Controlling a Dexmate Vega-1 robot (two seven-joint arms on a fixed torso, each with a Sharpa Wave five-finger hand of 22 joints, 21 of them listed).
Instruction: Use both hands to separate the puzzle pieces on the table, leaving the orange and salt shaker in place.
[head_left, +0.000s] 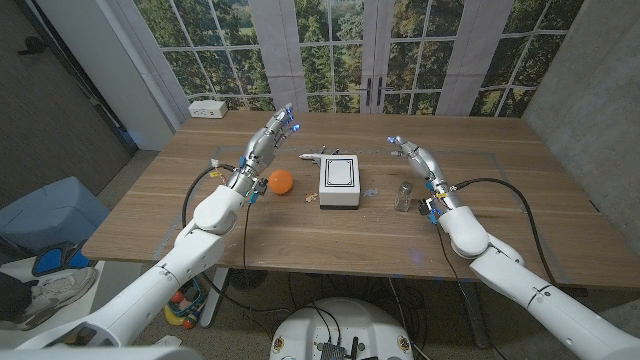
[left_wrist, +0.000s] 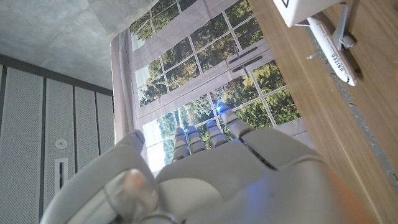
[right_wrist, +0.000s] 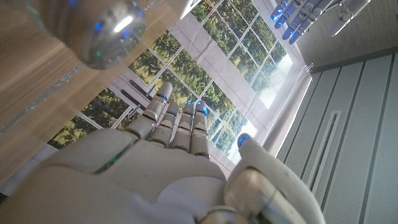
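Puzzle pieces are hard to make out as such: from the head view, a white square block with a dark square outline on its top sits near the middle of the wooden surface, and its pieces cannot be told apart at this size. Just beside its far left corner lies a small white toy airplane, close to or touching the block. The orange sits left of the block, a little apart from it, and the salt shaker stands upright to the block's right. The left robot hand hovers beyond the orange, fingers straight and slightly apart, holding nothing, with blue lights at the fingertips. The right robot hand is raised beyond the salt shaker, fingers likewise extended and empty. A white power strip lies at the far left corner of the surface.

From the left wrist view, the palm of the left robot hand shows with fingers stretched out and gripping nothing. The toy airplane lies on the wood, next to a corner of the white block.

From the right wrist view, the right robot hand is open, fingers straight and thumb spread aside. The salt shaker's metal cap looms close and blurred. The left robot hand's blue-lit fingertips appear farther off.
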